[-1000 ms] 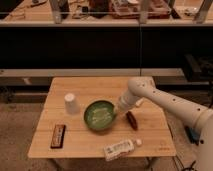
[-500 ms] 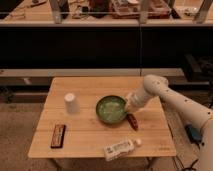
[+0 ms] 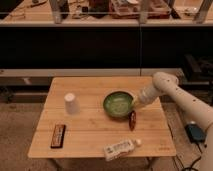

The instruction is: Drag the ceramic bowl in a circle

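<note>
We find the ceramic bowl (image 3: 118,104) right of centre on the surface (image 3: 90,142) | tool (image 3: 135,101) at its right rim, grip state unreadable | circle appears unfinished.

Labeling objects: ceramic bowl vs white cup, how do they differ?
The ceramic bowl is green, wide and shallow, open side up; the white cup is narrow, taller than wide, and upside down. The gripper is at the bowl's right rim; the cup stands apart on the left. Both rest on the wooden table.
</note>
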Tool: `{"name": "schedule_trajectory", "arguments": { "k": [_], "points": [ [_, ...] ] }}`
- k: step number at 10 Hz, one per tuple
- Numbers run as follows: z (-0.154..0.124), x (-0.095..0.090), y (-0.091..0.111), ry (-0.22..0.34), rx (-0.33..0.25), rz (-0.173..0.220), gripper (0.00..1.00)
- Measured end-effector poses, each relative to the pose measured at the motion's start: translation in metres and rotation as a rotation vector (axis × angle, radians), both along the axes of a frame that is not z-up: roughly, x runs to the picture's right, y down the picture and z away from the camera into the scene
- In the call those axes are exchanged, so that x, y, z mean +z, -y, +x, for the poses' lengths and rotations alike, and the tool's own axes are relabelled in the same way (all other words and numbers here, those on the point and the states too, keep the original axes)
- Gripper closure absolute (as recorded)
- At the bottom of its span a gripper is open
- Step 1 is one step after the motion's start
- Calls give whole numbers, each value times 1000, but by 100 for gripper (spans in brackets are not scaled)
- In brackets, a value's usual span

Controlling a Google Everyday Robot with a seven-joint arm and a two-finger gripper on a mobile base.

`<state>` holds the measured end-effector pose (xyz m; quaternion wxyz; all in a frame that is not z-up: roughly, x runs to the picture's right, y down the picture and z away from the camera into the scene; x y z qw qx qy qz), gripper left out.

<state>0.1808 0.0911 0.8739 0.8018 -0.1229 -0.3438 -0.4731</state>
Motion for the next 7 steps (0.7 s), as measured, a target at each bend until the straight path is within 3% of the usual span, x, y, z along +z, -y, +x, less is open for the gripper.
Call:
{"name": "schedule_trajectory", "arguments": {
  "k": [4, 7],
  "points": [
    [-63, 18, 48, -11, -71, -17, 100],
    [-103, 25, 55, -4, -150, -38, 100]
  ]
}}
